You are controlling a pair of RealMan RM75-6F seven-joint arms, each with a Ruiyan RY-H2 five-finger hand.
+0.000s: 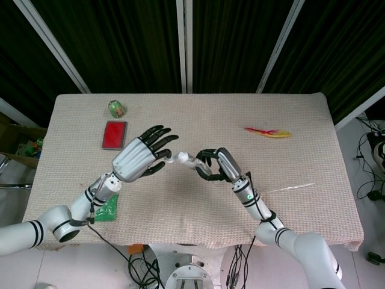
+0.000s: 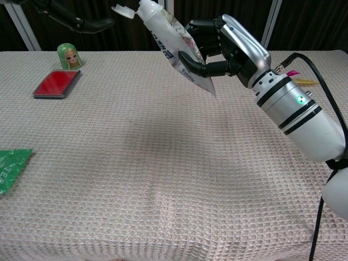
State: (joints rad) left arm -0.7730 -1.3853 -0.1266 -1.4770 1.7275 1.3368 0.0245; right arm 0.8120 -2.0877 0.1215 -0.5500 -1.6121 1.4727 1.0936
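A green packet [image 2: 11, 169] lies at the bench's [image 2: 136, 190] near left edge. Above mid-bench, the right hand [image 2: 228, 49] clasps a white printed tube [image 2: 173, 46] in its fingers [image 2: 198, 68], crimped end tilted down, flip cap [image 2: 122, 9] open at the top. Just beside that cap, the left hand [image 1: 139, 158] holds nothing, fingers spread. Farther back sit a red case [image 2: 56, 83] and a green figurine [image 2: 68, 55].

A white squeeze tube [image 2: 173, 44] with printed pattern hangs in the air above the tabletop [image 2: 163, 163], tilted, crimped end down and right. Its flip cap [image 2: 122, 9] is open at the upper left end.
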